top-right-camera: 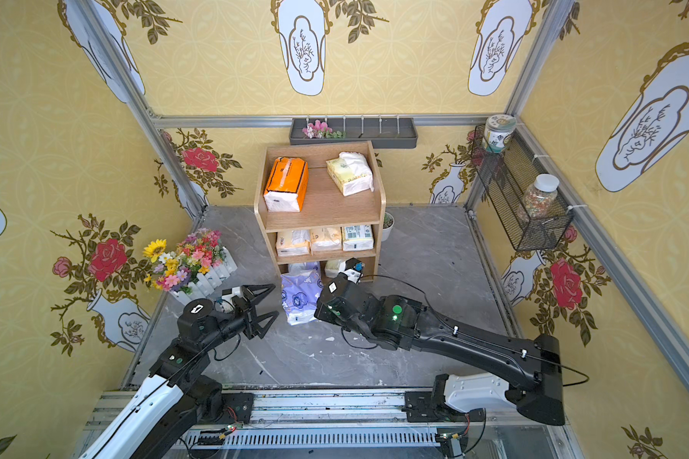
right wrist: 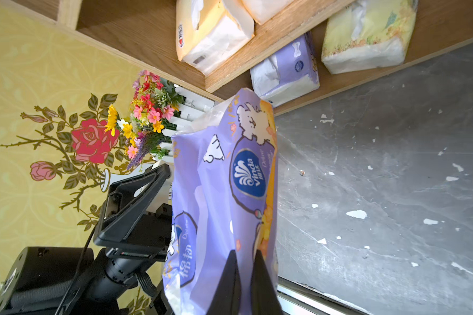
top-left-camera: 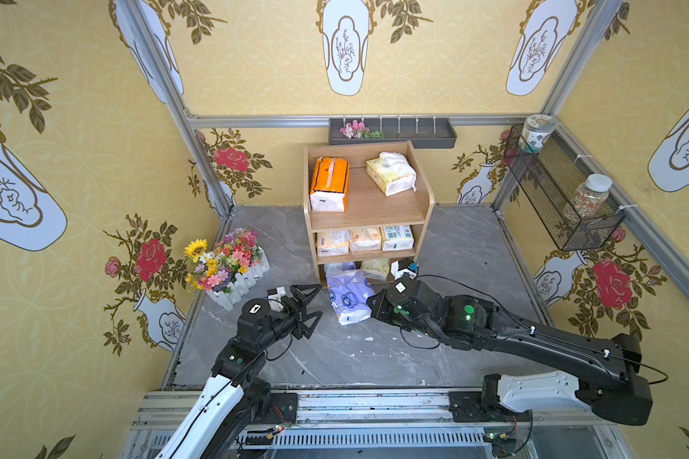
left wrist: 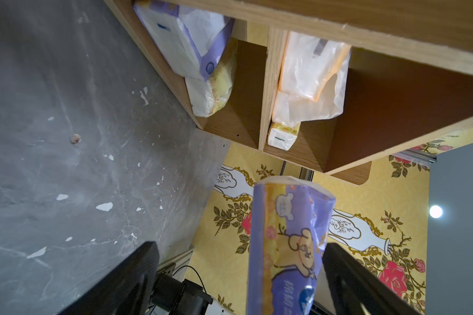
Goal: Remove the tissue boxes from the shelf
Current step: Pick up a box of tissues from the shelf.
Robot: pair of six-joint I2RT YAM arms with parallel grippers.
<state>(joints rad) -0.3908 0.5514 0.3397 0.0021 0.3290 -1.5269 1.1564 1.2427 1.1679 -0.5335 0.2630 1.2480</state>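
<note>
My right gripper point(right wrist: 245, 256) is shut on a lavender tissue pack point(right wrist: 224, 177), which hangs just in front of the wooden shelf's point(top-left-camera: 368, 202) bottom tier point(top-left-camera: 351, 296). My left gripper point(top-left-camera: 315, 306) is open beside that pack. In the left wrist view the pack point(left wrist: 287, 245) stands between the wide fingers point(left wrist: 350, 278), close to one. On the top tier lie an orange pack point(top-left-camera: 330, 183) and a cream pack point(top-left-camera: 390, 173). Three pale packs point(top-left-camera: 364, 238) fill the middle tier. A second lavender pack point(right wrist: 287, 71) and a cream one point(right wrist: 366, 35) stay in the bottom tier.
A white fence planter of flowers point(top-left-camera: 227, 264) stands left of the shelf, near my left arm. A dark grey tray point(top-left-camera: 392, 133) hangs on the back wall. A black wire basket point(top-left-camera: 553, 190) with jars hangs on the right wall. A small potted plant point(top-right-camera: 386, 224) sits behind the shelf.
</note>
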